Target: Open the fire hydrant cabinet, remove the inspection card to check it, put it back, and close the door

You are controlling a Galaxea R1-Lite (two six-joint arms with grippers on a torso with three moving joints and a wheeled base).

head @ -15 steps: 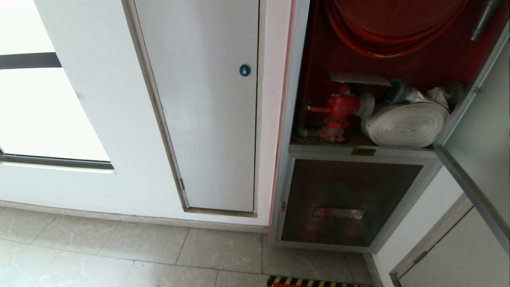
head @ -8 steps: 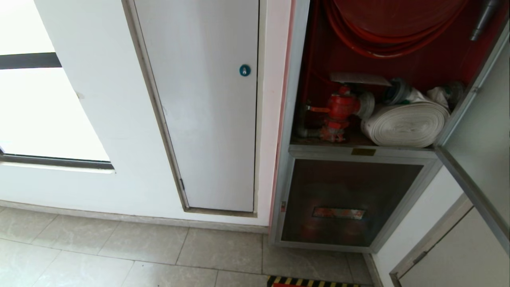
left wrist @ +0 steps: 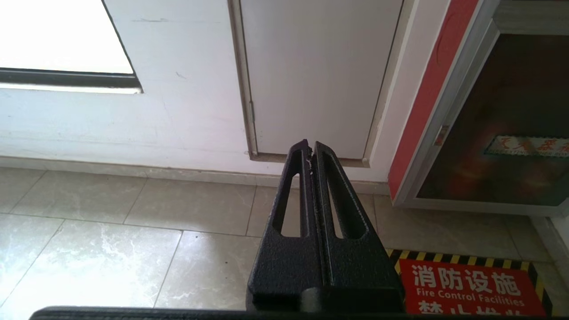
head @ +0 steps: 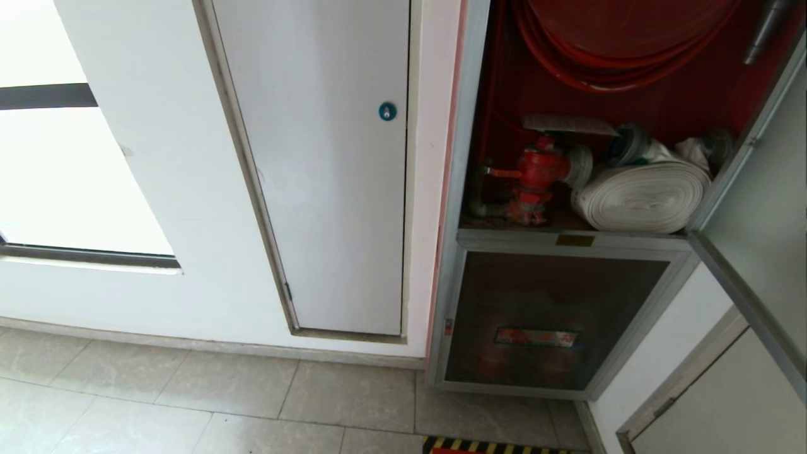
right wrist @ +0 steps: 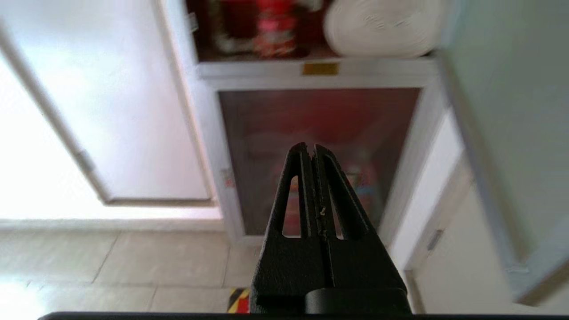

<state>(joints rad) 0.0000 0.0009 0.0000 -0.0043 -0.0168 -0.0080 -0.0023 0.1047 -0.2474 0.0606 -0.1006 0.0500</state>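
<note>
Jaws pressed together on both the left gripper (left wrist: 310,149) and right gripper (right wrist: 310,151), holding nothing; the fire hydrant cabinet (head: 570,241) stands open, its door (head: 766,208) swung right, inspection card (head: 567,123) lying above the red valve (head: 536,173)

Cabinet shelf (head: 504,234) – red hydrant valve (head: 536,173) & rolled white hose (head: 643,197) sit on it, side by side

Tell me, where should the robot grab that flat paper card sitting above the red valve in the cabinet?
Probably the front edge of the inspection card, coming straight in through the open front of the fire hydrant cabinet. The card lies flat and thin over the red hydrant valve, so jaws would go one above, one below. The rolled fire hose sits close on its right.
</note>
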